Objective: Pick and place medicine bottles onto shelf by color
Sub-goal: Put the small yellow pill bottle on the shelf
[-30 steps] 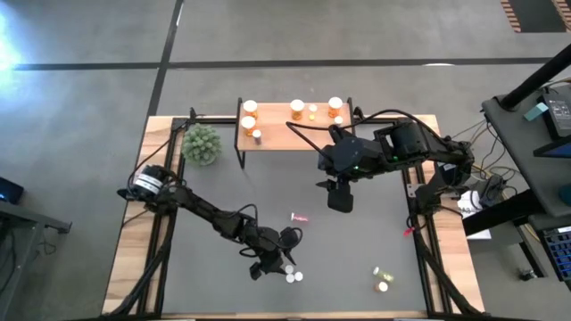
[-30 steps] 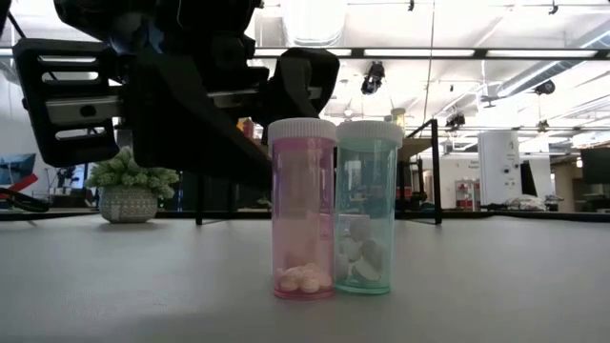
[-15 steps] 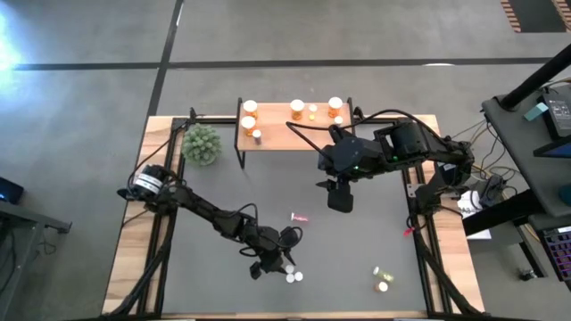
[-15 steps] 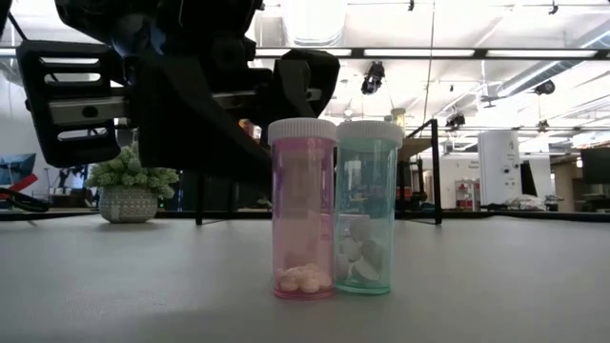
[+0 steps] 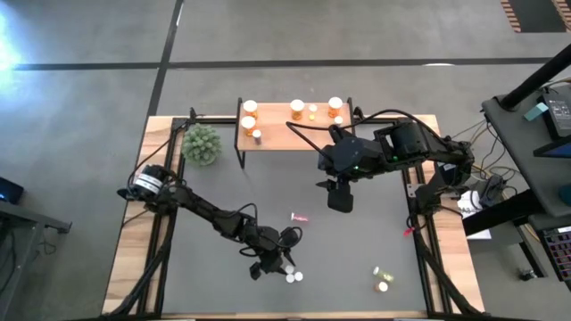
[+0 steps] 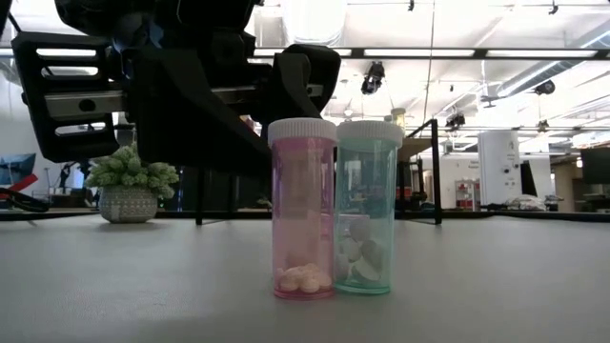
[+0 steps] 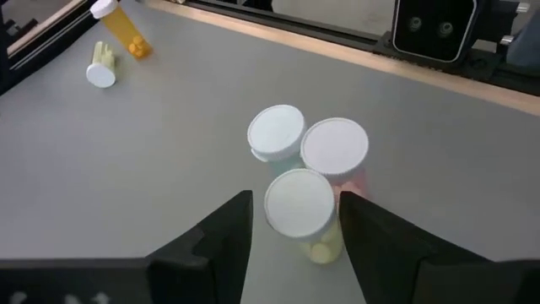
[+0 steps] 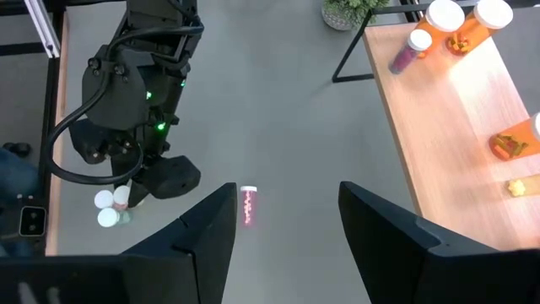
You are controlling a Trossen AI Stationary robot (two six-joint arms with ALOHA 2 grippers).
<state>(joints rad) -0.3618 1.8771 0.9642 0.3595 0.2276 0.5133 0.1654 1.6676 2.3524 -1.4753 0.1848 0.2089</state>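
Three upright white-capped bottles stand close together near the mat's near edge [image 5: 291, 275]: a pink one [image 6: 303, 214], a teal one [image 6: 367, 214] and a yellow-green one [image 7: 300, 207]. My left gripper [image 7: 295, 200] is open, with a finger on each side of the yellow-green bottle; it shows in the high view [image 5: 273, 260]. My right gripper [image 5: 340, 200] is open and empty above the mat's middle. A small pink bottle [image 8: 248, 205] lies on its side below it. The light-wood shelf [image 5: 278, 134] at the far edge carries several orange bottles. My left gripper's fingers [image 7: 232, 232] come level at the yellow-green bottle and stand close beside its white cap [image 7: 287, 190]. I cannot tell whether they touch it. The bottle stands upright against the pink and teal bottles.
A yellow-green bottle [image 5: 377, 271] lies and an orange bottle [image 5: 383, 286] stands at the mat's near right. A green spiky plant [image 5: 202, 144] stands left of the shelf. The shelf's black legs [image 5: 238, 152] reach onto the mat.
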